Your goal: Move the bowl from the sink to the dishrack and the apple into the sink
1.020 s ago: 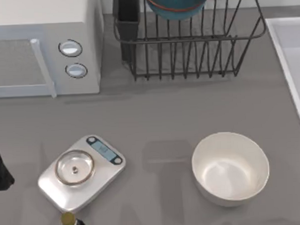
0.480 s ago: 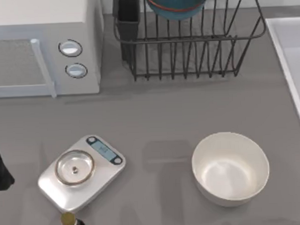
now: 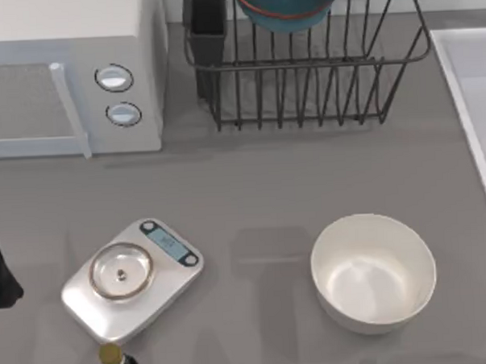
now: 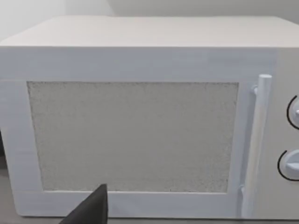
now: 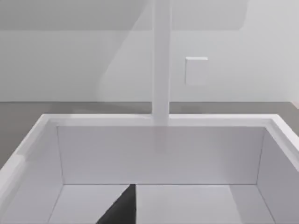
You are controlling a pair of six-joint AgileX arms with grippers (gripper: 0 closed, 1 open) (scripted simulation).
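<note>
Nothing is shifting across the last second. Bowl (image 3: 289, 7) is sitting in the dishrack (image 3: 319, 66) at the bench's (image 3: 251, 190) far edge. Right tool is facing into the sink (image 5: 154, 154); apple's place and both tools' state I cannot tell.

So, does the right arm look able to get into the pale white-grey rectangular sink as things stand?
Probably yes: its wrist view looks straight into the open sink, a dark fingertip over it, nothing between; the faucet stands behind.

Bowl (image 3: 288, 7) in dishrack (image 3: 319, 74) at the back, microwave (image 3: 69, 73) left of it, sink (image 3: 473, 99) right
</note>
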